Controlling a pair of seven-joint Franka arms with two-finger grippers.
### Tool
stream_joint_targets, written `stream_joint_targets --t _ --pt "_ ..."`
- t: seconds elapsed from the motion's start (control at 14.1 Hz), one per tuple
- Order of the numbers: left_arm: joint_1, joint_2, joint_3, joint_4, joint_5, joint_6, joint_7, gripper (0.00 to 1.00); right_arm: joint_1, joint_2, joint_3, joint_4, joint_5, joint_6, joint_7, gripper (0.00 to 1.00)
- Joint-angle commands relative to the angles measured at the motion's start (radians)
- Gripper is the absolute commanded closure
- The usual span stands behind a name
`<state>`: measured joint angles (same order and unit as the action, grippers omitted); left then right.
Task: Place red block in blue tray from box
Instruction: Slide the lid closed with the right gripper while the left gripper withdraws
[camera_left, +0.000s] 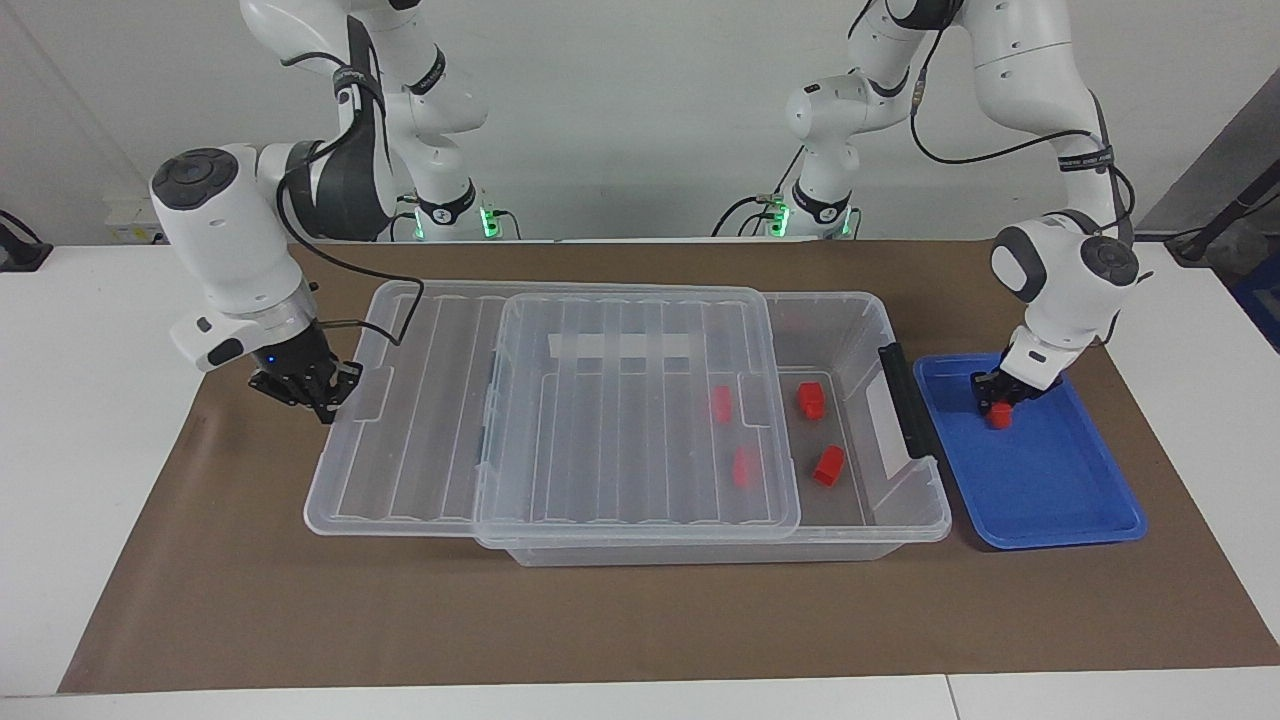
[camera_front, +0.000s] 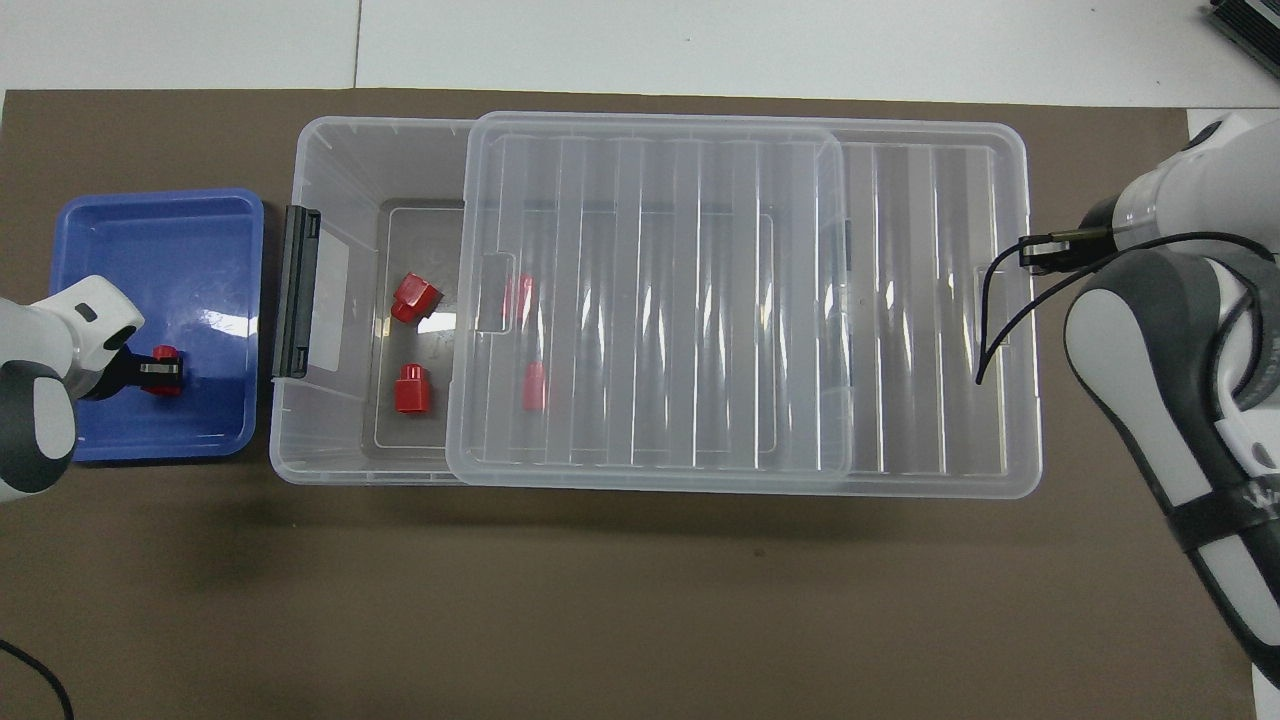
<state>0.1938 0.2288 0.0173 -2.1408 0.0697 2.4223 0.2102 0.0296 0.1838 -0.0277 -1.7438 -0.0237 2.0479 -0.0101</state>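
My left gripper (camera_left: 997, 404) is low in the blue tray (camera_left: 1060, 490), shut on one red block (camera_left: 999, 418); it shows in the overhead view (camera_front: 162, 372) too. The clear box (camera_left: 900, 520) holds several more red blocks: two in its open end (camera_left: 810, 398) (camera_left: 828, 465) and two under the clear lid (camera_left: 722, 403) (camera_left: 743, 465). The ribbed lid (camera_left: 620, 440) is slid toward the right arm's end and overhangs the box there. My right gripper (camera_left: 325, 390) is at the lid's overhanging edge, shut on its rim.
The box's black end clip (camera_left: 905, 400) stands between the box's open end and the blue tray. Brown paper (camera_left: 640, 620) covers the table under everything, with white table beside it at both ends.
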Motion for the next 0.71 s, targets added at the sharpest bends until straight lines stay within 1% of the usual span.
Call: stream_joint_targets --t 0.0,0.07,0.14,0.21,0.36,0.5,0.57,0.64 --pt "-0.002 -0.003 0.0 -0.039 -0.013 0.031 0.009 0.17 -0.003 0.003 0.057 -0.002 0.016 -0.009 -0.024 1.0" --pt "-0.001 -0.003 0.0 -0.031 -0.013 0.02 0.03 0.17 -0.003 0.002 0.081 -0.002 0.016 -0.024 -0.022 1.0" --pt "0.007 -0.003 0.0 -0.024 -0.013 0.018 0.056 0.11 -0.003 0.002 0.101 -0.002 0.018 -0.029 -0.018 1.0" --pt "0.013 -0.003 0.0 -0.024 -0.013 0.02 0.072 0.03 -0.003 0.002 0.116 -0.002 0.018 -0.035 -0.017 1.0" --pt "0.009 -0.002 0.0 -0.024 -0.013 0.02 0.072 0.01 -0.003 0.002 0.147 -0.002 0.018 -0.04 -0.014 1.0" --pt "0.001 -0.003 0.0 -0.019 -0.013 0.015 0.071 0.01 -0.002 0.0 0.178 -0.002 0.033 -0.041 -0.007 1.0" --pt "0.0 -0.006 0.0 0.007 -0.013 -0.017 0.067 0.01 -0.002 0.0 0.192 -0.002 0.033 -0.04 0.001 1.0" --pt "-0.005 -0.009 -0.002 0.06 -0.013 -0.094 0.064 0.01 -0.002 0.0 0.202 -0.002 0.033 -0.041 0.009 1.0"
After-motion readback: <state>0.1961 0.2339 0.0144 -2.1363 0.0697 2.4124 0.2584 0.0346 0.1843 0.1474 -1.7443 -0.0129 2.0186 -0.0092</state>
